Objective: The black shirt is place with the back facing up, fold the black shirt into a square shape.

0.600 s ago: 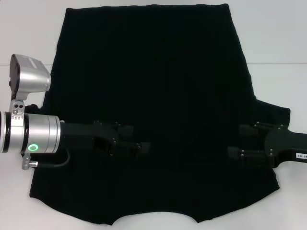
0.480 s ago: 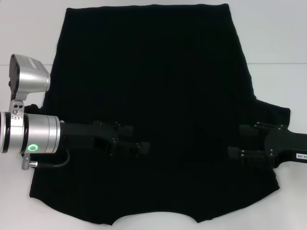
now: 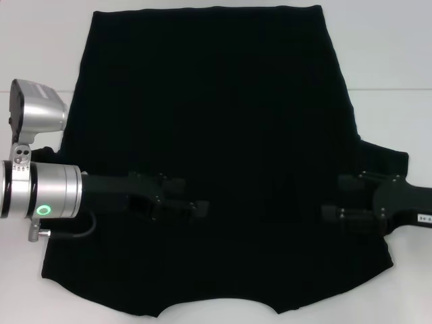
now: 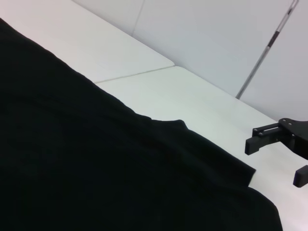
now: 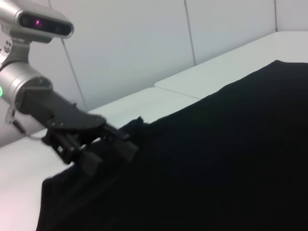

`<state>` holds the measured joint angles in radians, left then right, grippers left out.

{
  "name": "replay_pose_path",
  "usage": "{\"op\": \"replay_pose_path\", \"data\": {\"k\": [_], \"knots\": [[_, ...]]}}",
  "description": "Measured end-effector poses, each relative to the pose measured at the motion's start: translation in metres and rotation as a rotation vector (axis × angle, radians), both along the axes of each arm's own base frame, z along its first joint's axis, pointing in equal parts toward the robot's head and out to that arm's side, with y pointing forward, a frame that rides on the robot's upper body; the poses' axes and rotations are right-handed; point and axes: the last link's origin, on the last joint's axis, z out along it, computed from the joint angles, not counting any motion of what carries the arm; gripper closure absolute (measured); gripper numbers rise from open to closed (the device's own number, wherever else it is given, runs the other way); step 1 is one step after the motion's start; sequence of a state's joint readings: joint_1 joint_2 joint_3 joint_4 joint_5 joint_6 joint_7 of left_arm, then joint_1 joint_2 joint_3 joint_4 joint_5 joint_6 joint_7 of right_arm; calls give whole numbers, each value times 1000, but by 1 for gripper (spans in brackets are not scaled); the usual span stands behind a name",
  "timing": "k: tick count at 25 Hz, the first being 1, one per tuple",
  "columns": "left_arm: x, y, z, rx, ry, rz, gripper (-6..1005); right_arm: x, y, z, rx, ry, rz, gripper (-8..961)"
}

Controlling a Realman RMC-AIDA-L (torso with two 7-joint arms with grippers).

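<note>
The black shirt (image 3: 223, 101) lies flat on the white table (image 3: 385, 54), hem at the far side and neck opening at the near edge; no lettering shows. One short sleeve sticks out on the right (image 3: 388, 160). My left gripper (image 3: 189, 196) is open over the shirt's near left part. My right gripper (image 3: 336, 197) is open over the shirt's near right part, close to that sleeve. The shirt also shows in the left wrist view (image 4: 96, 168) with the right gripper (image 4: 273, 161) beyond it, and in the right wrist view (image 5: 216, 159) with the left gripper (image 5: 113, 144).
The white table has a seam running across it (image 3: 391, 90). White wall panels (image 5: 144, 43) stand behind the table. A thin metal rod (image 4: 267, 48) leans at the back in the left wrist view.
My left arm has hardly moved, its open gripper still at about the same height over the shirt. The right gripper and the shirt have hardly moved.
</note>
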<state>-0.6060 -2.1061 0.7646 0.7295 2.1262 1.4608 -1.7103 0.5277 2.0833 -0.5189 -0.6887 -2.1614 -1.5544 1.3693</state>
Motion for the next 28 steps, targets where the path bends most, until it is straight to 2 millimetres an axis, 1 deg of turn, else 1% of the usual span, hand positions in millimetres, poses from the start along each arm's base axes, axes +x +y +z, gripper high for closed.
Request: {"op": "replay_pose_path", "data": {"k": [1,2,3,5,7,11,14,16,17,18,21,24,28], "knots": [[-1,0,1,5,-6,13,128,0,1,1,3,11,-16,85],[-5,2,7,25,-26,59,128,-1,3,2,6,29,-46,86],[-5,2,7,25,-26,59,128,-3,8,6,15,52,-91,87],[-11,3,18,58,-62,130,127,-5,20,16,18,96,-201,88],[-23,4,39,104,-119,243,127,-8,33,27,11,130,-298,90],[-43,-1,68,163,-183,395,146,-13,59,52,-1,203,-516,94],[-59,-9,86,197,-212,496,219,-16,75,69,8,229,-629,96],[-62,-11,88,199,-210,516,269,-19,82,78,10,231,-664,98],[-74,-18,94,199,-185,591,293,-22,85,81,6,233,-676,99],[-80,-21,96,196,-168,624,318,-24,88,84,8,235,-685,100],[-91,-26,98,197,-145,677,391,-29,93,88,11,244,-695,102],[-101,-30,100,205,-125,739,411,-31,97,90,22,248,-699,105],[-109,-33,101,217,-111,800,437,-32,99,90,31,246,-700,108]]}}
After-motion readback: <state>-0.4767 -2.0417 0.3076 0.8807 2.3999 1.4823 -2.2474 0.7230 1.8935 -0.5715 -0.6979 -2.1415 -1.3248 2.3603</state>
